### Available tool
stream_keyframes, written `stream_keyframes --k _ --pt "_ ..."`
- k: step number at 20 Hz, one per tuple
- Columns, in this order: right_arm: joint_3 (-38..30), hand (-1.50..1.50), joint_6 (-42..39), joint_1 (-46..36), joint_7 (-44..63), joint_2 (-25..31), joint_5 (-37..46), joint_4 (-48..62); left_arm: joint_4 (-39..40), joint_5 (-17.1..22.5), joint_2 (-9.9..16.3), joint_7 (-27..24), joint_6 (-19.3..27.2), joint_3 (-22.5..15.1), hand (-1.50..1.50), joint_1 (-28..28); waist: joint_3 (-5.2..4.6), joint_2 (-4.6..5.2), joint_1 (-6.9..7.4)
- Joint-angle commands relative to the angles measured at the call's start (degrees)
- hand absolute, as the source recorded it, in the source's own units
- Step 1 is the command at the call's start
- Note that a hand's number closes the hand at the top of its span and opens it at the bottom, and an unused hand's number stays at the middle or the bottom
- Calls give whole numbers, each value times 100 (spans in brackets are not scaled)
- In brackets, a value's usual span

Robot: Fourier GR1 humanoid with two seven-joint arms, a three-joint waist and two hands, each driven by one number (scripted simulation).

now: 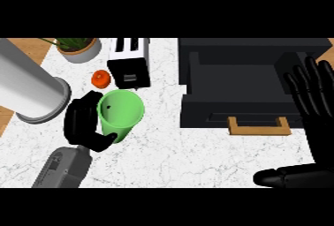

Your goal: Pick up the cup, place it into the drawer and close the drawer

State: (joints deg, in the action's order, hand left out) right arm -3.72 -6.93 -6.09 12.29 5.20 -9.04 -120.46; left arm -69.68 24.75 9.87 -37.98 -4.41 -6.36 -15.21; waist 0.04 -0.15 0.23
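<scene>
Because the task needs the cup carried to the drawer, the black left hand (83, 123) is curled round the side of the light green plastic cup (120, 112), fingers wrapping its wall, the grey forearm rising from the lower left edge. The cup sits tilted over the white marble counter (195, 150), mouth turned toward the view, just right of a large grey cylinder (29, 88) and below a small orange fruit (100, 78) and a black toaster (129, 66). Further right the dark drawer (238, 88) stands pulled open, its wooden handle (258, 126) facing the robot, ready to receive the cup. At the right edge the black right hand (313, 110) rests with fingers straight and upright, holding nothing
</scene>
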Motion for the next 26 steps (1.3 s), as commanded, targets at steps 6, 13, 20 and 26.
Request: stream_keyframes --k 6,13,20,26 --pt "-358 -150 -232 -51 -167 194 -318 293 -783 -98 -301 1609 966 77 150 -1365 -2 18 -51" --pt "-182 -150 -103 172 -222 54 -27 13 -1008 -539 -490 2437 1443 -28 150 -2081 -3 12 -53" --pt "-200 -150 -221 131 -354 86 -82 244 -233 -1025 -837 2769 1953 60 150 -3247 -2 18 -75" --pt "11 -150 -60 387 -278 -73 165 -43 71 -1260 -977 3129 2049 -70 150 -3587 -3 8 -66"
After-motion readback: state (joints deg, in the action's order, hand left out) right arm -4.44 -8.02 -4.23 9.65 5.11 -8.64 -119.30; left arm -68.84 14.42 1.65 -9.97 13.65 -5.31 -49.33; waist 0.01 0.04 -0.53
